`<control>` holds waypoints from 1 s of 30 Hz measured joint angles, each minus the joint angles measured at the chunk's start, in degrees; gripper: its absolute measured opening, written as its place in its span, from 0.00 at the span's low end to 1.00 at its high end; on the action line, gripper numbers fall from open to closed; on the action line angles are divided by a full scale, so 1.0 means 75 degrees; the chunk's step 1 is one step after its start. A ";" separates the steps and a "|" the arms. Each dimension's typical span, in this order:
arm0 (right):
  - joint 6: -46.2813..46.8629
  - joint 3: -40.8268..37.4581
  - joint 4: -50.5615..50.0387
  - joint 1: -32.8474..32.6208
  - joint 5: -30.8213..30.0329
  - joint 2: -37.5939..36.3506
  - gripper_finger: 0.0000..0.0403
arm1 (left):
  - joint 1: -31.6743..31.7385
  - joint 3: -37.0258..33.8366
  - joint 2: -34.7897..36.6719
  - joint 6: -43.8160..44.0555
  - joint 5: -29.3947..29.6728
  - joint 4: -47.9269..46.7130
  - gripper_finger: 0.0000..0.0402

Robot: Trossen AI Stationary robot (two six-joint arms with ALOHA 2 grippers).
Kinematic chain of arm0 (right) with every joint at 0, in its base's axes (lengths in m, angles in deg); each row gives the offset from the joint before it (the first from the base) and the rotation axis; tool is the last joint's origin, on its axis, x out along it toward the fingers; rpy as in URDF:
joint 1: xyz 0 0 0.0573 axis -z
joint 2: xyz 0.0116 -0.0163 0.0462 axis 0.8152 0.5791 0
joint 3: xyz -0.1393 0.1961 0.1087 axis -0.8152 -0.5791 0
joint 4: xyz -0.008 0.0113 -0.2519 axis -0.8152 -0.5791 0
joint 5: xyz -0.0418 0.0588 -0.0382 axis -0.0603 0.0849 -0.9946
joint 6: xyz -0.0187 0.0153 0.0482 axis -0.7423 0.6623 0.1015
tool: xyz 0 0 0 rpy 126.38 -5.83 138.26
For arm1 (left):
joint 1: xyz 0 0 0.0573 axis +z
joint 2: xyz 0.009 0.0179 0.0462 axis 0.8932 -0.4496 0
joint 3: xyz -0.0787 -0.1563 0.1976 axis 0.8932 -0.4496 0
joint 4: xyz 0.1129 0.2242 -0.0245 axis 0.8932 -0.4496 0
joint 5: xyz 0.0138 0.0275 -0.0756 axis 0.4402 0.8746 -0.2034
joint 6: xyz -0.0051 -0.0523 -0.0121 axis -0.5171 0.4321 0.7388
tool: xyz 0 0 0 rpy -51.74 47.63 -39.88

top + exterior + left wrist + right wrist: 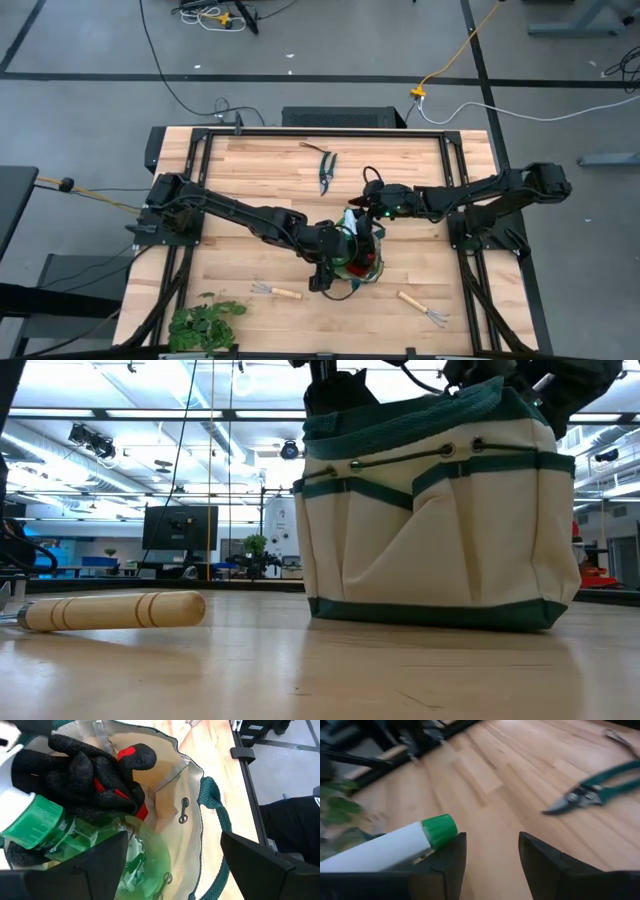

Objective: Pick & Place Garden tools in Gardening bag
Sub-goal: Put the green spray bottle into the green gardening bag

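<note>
The gardening bag (362, 255), cream with dark green trim, stands upright at the table's middle (440, 530). Inside it lie black-and-red gloves (95, 775) and a green spray bottle (35, 827), whose white nozzle also shows in the right wrist view (395, 847). My left gripper (172, 840) is open at the bag's near-left rim (192, 795), one finger inside and one outside. My right gripper (492, 840) is open over the bag's far side (368, 212), next to the nozzle. The pruning shears (327, 172) and two hand rakes (276, 291) (422, 306) lie flat on the table. My left gripper has the bag's wall (200, 845) between its wide-open fingers; I cannot tell whether either finger touches it. My right gripper has the bottle's white nozzle along the outer side of one finger (445, 857); I cannot tell whether they touch.
A leafy green plant bunch (205, 322) lies at the near left corner. One rake's wooden handle (110, 610) lies to the left of the bag in the low view. Bare wood shows between the bag and the shears (595, 790).
</note>
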 joint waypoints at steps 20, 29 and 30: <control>-0.0130 -0.0029 0.2087 -0.0021 0.2138 0.0000 0.45 | 0.0012 -0.0003 0.0012 0.0385 -0.0171 -0.0917 0.70; 0.0060 -0.0028 0.2541 -0.0536 0.2585 0.0000 0.45 | 0.0014 -0.0003 0.0012 0.0385 -0.0181 -0.1062 0.65; 0.0052 -0.0028 0.2541 -0.0571 0.2568 0.0000 0.45 | 0.0012 -0.0003 0.0012 0.0379 -0.0186 -0.1059 0.65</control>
